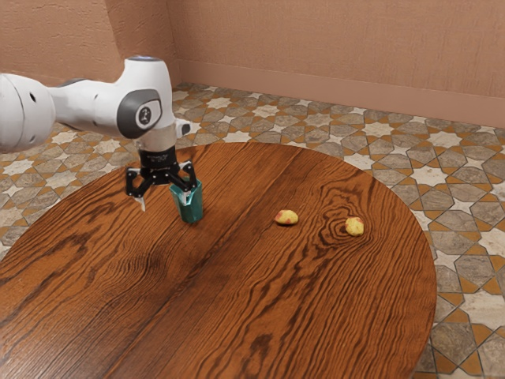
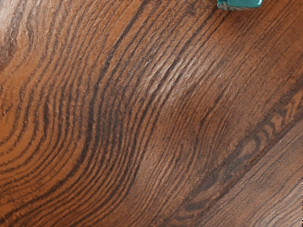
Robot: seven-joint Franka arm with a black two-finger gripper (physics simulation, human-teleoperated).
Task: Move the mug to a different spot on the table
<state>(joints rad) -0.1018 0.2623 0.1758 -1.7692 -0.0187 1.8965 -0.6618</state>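
Mug (image 1: 190,207), small and teal, is set upright on the table (image 1: 237,316), close at one finger of the gripper (image 1: 166,197). Jaws are spread wide; nothing is held. Judged light, rigid, smooth; best pinched across its rim wall.

Table (image 1: 237,316): the wide near half is bare wood, free for passage. Obstacles: mug (image 1: 190,207) standing toward the exterior view's left, with the arm (image 1: 79,106) overhead. A yellow lump (image 1: 286,217) and a second lump (image 1: 354,227) lie toward the exterior view's right, well apart, with an open gap between them.
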